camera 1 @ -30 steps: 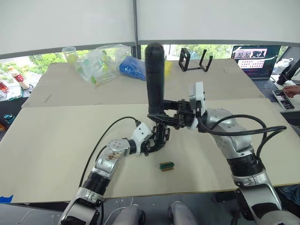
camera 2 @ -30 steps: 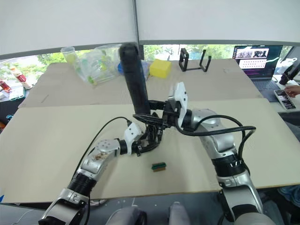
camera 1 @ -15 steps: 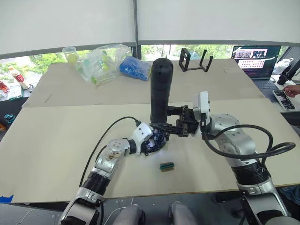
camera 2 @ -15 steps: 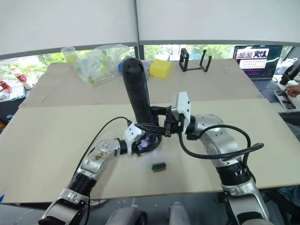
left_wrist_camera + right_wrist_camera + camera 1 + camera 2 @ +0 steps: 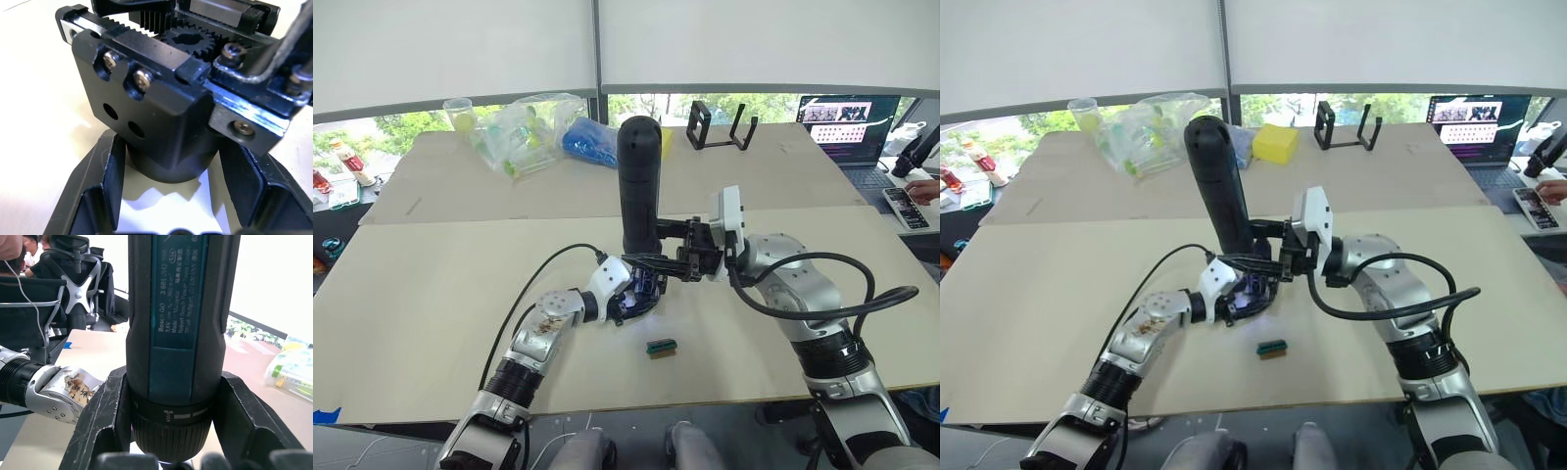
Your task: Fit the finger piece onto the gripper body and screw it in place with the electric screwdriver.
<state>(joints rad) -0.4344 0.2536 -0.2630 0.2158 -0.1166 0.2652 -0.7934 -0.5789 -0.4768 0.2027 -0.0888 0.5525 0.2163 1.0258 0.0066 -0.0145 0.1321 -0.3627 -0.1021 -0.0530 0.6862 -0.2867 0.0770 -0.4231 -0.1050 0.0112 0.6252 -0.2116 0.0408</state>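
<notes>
My right gripper (image 5: 658,262) is shut on the electric screwdriver (image 5: 638,186), a thick dark cylinder held upright with its rounded end up. In the right wrist view its barrel (image 5: 178,333) sits between the two fingers (image 5: 105,421). Its lower end points down into the gripper body (image 5: 644,286), a small black assembly of gears and screws, where a bluish light glows. My left gripper (image 5: 628,300) is shut on that body, its fingers (image 5: 105,191) on either side of the round base (image 5: 168,156). I cannot tell the finger piece apart from the body.
A small green block (image 5: 661,346) lies on the table (image 5: 431,294) just in front of the grippers. At the back are plastic bags (image 5: 524,132), a blue bag (image 5: 589,142), a yellow block (image 5: 1275,143) and a black stand (image 5: 720,127). A laptop (image 5: 847,122) and a person's hand (image 5: 922,188) are far right.
The screwdriver has sunk lower onto the gripper body than a second ago, and its top has leaned back to the left. The left gripper has stayed in place with the body.
</notes>
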